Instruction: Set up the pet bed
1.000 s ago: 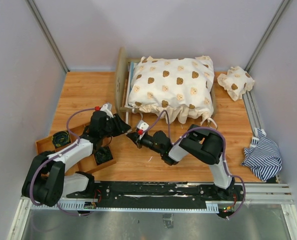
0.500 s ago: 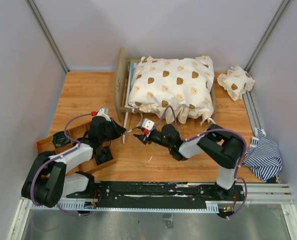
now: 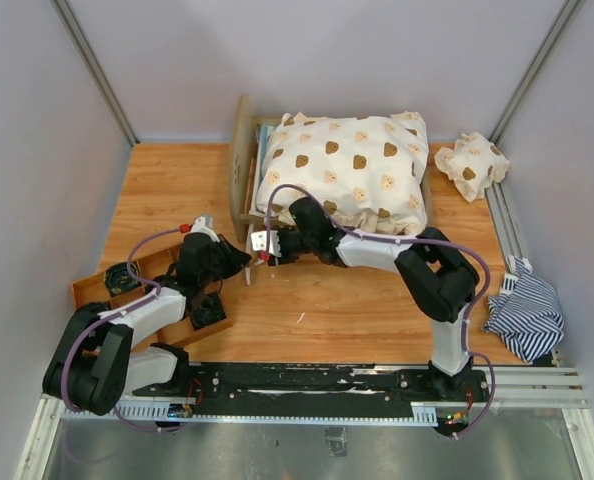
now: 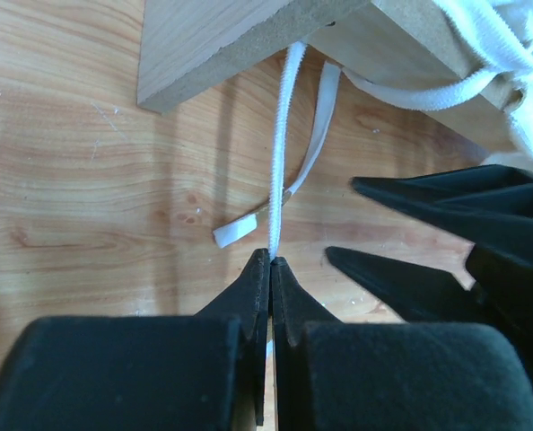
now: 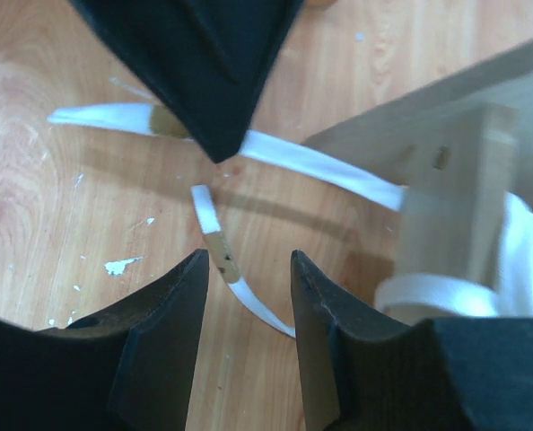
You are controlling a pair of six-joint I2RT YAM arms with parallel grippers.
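Note:
The pet bed [image 3: 243,160] stands at the back centre, its plywood headboard on the left. A cream bear-print cover [image 3: 342,175] lies over the rest of it. White tie straps hang from the cover at the bed's front-left corner [image 4: 231,45]. My left gripper [image 3: 247,268] is shut on one white strap [image 4: 283,153], pinched at the tips [image 4: 271,262]. My right gripper [image 3: 265,245] is open just beside it, low over the table. A second loose strap [image 5: 223,260] lies between its fingers [image 5: 168,314], untouched.
A small bear-print pillow [image 3: 471,165] lies at the back right. A dark striped cloth [image 3: 527,315] is bunched at the right edge. A wooden tray [image 3: 89,290] with black parts sits under my left arm. Grey walls close in three sides.
My left gripper has closed on the white strap. My right gripper has opened and swung back and left to the bed's front-left corner.

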